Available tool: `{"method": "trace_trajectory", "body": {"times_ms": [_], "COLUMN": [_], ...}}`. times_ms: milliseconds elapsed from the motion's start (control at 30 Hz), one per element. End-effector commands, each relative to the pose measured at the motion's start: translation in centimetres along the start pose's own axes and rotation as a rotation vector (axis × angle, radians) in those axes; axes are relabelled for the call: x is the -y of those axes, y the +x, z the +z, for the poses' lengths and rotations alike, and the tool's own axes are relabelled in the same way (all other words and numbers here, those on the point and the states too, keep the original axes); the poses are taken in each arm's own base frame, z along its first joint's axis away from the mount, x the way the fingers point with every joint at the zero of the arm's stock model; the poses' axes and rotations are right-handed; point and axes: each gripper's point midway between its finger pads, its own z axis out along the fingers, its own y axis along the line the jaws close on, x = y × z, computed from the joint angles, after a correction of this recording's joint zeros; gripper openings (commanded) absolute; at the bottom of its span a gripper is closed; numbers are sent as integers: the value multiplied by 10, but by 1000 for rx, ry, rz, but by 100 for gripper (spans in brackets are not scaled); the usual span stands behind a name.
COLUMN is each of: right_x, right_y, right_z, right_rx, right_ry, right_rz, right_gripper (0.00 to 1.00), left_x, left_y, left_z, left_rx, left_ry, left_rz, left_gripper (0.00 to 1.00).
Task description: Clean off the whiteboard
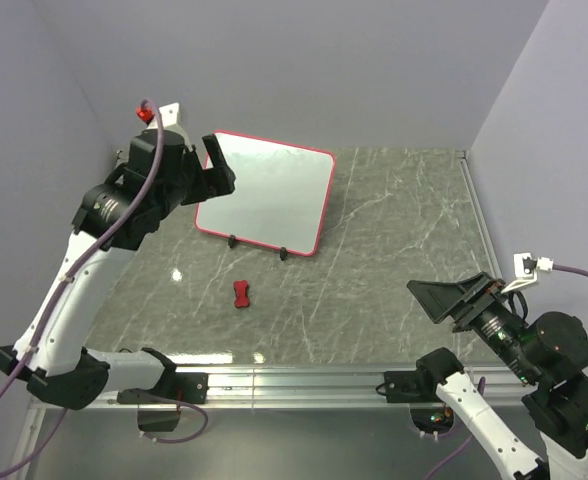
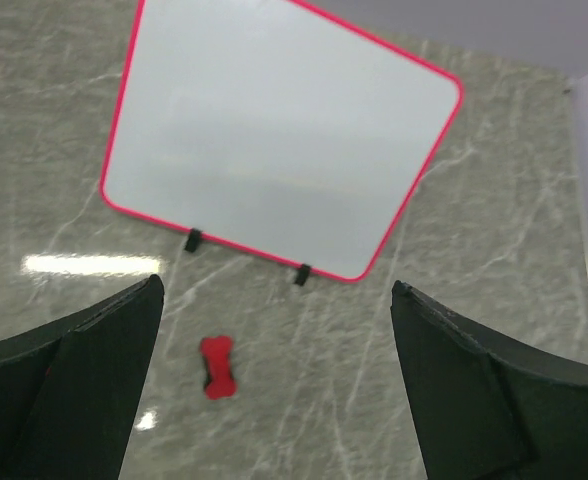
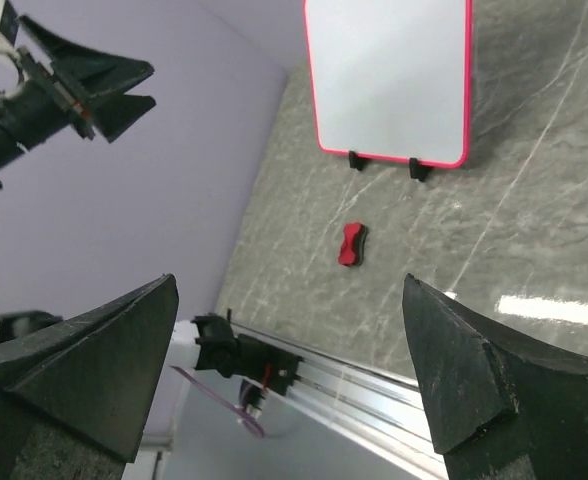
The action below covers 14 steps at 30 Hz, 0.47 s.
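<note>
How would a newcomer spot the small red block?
Start at the grey marble table, then find the white, red-rimmed whiteboard toward its back left. Just in front of the board's near edge, apart from it, lies the small red block. It is the only solid red, bow-shaped piece, far smaller than the board.

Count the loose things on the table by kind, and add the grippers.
whiteboard: 1
red bow-shaped block: 1
grippers, both open and empty: 2 (left gripper, right gripper)
Total: 4
</note>
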Motion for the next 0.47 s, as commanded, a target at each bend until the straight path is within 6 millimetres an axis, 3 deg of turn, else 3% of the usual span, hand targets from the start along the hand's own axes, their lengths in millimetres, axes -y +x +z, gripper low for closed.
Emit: {"method": "trace_trajectory", "body": {"times_ms": [0,133,167,233,433], "right_x": [2,36,52,58,77], "right_y": [-11,-16,-5,8,27], "right_z": [10,30,36,45,36], "right_rx": [43,98,65,13,-88], "right_ry": [0,157,216,232,260], "right_rz": [-106,-52,-25,10,-153], "right_gripper": [100,100,100,100,100], "left_x": [-17,-26,-32,-41,-57], "left_y": [-8,3,12,21,35], "left_z": [-11,2,8,11,17], "left_rx": [34,30,10,-7,-39], "left_ry": [-67,-118,-142,-186,-246], "left_rz": [61,38,43,26,72], "left_gripper": [99,99,100,99,100]}}
